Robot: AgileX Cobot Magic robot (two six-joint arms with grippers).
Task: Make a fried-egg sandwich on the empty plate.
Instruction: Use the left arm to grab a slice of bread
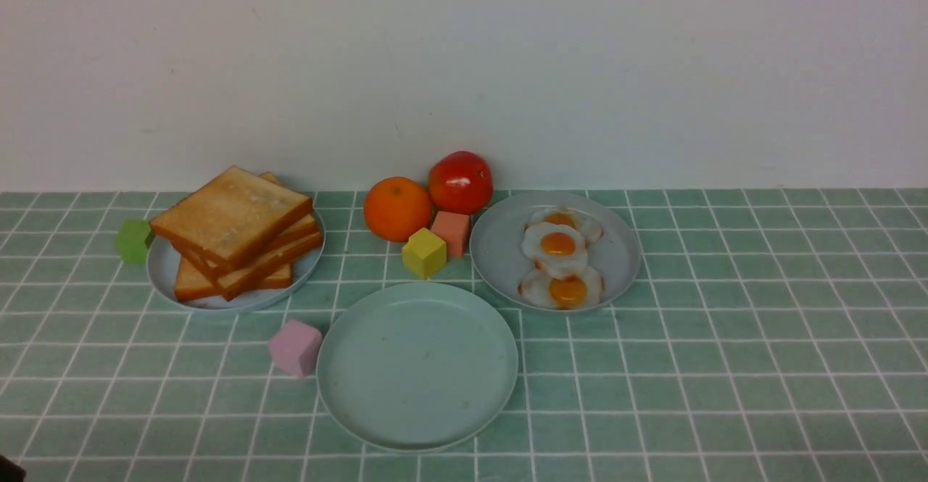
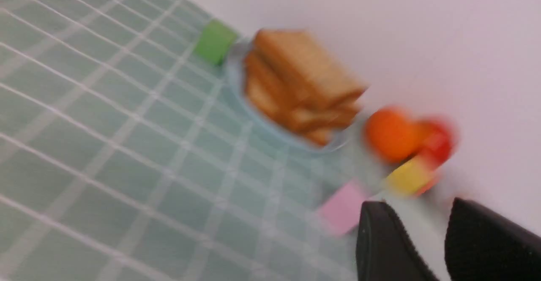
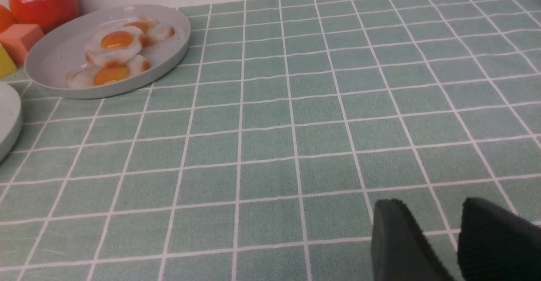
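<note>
The pale mint-green plate [image 1: 417, 366] lies empty at the front centre. A stack of toast slices [image 1: 235, 232] fills a grey-blue plate [image 1: 163, 272] at the back left. Three fried eggs [image 1: 558, 257] lie on another grey-blue plate [image 1: 500, 250] at the back right. No fried-egg sandwich is in view. Only a dark tip of my left gripper reaches into the front view, at the bottom left corner. My left gripper [image 2: 418, 205] is open and empty, and its blurred view shows the toast [image 2: 304, 82] some way beyond it. My right gripper [image 3: 431, 203] is open and empty above bare cloth, far from the eggs [image 3: 114, 44].
An orange [image 1: 397, 208] and a tomato [image 1: 460, 182] sit at the back centre beside a yellow cube [image 1: 424, 252] and a salmon cube [image 1: 452, 232]. A pink cube [image 1: 295, 347] touches the mint plate's left side. A green cube [image 1: 135, 241] stands left of the toast plate.
</note>
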